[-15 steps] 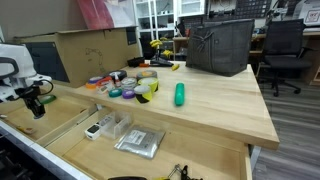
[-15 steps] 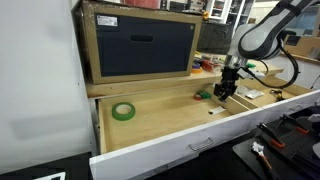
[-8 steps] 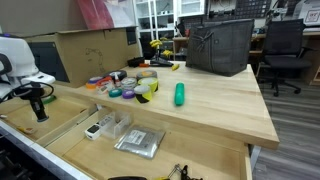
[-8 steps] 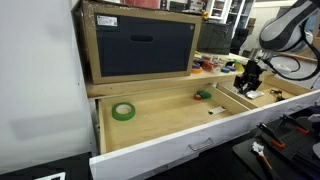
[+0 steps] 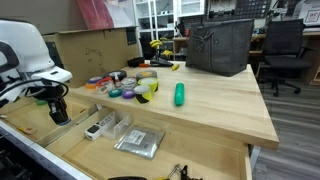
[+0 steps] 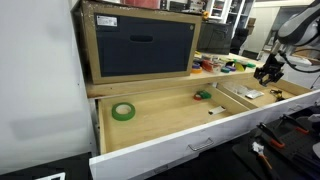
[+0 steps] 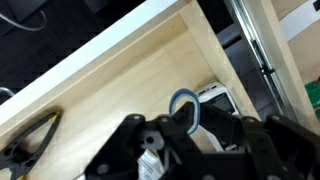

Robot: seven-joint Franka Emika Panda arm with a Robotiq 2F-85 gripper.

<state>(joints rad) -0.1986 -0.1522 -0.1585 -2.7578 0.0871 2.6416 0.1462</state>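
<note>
Hand [image 7: 186, 122] half hides a blue ring [image 7: 178, 98] between its fingers; grip unclear.

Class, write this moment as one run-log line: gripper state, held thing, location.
gripper: shut | holding: blue tape roll | location: above open drawer

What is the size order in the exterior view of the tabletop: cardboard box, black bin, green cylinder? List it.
1. cardboard box, partly hidden
2. black bin, nearly alike
3. green cylinder, clearly smallest
</note>
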